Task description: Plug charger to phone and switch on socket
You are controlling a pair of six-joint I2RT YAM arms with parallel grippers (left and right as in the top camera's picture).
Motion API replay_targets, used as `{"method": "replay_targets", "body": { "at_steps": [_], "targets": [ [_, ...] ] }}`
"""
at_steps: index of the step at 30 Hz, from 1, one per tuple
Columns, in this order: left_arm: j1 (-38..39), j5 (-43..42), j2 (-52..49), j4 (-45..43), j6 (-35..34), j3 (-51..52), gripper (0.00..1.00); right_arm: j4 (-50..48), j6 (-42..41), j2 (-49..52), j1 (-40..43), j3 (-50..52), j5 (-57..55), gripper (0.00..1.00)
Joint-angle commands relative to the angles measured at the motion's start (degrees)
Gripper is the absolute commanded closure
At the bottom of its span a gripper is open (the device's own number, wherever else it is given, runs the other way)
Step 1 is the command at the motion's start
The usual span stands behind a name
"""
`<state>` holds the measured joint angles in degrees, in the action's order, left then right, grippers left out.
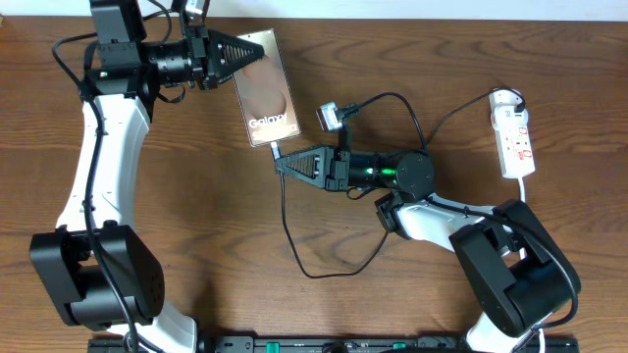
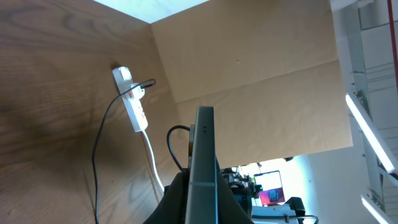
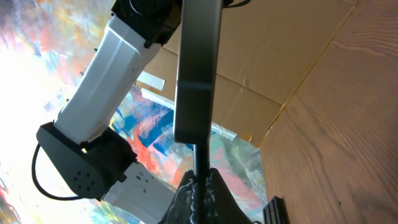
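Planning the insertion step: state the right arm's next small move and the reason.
Probably ease the right pincer toward the phone along its length: the charger tip meets the phone's bottom edge, but seating is unclear, and the left pincer braces the far end.

So the phone (image 1: 263, 90) is back-left of centre over the table (image 1: 196, 216), left gripper (image 1: 257, 49) on its far end, right gripper (image 1: 280, 164) at its near end, where the charger (image 1: 285, 201) tip meets it. The socket (image 1: 514, 137) lies way off right.
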<state>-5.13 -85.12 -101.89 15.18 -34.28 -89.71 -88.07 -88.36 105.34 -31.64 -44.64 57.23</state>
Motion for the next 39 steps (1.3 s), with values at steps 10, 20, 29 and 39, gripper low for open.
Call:
{"method": "replay_targets", "body": {
  "at_steps": [10,20,29,39],
  "targets": [
    [0.22,-1.88,1.25,-0.11,1.01,-0.83,0.93,-2.21,-0.81,-0.33,2.10,-1.11,-0.76,0.99],
    [0.22,-1.84,1.25,-0.11,1.01,-0.83,0.93,-2.21,-0.79,-0.33,1.95,-1.22,-1.62,0.99],
    [0.24,-1.86,1.25,-0.11,0.98,-0.83,0.93,-2.21,-0.79,-0.33,1.92,-1.90,-1.62,0.99],
    [0.24,-1.86,1.25,-0.11,0.98,-0.83,0.93,-2.21,-0.79,-0.33,1.86,-3.04,-1.62,0.99]
  ]
}}
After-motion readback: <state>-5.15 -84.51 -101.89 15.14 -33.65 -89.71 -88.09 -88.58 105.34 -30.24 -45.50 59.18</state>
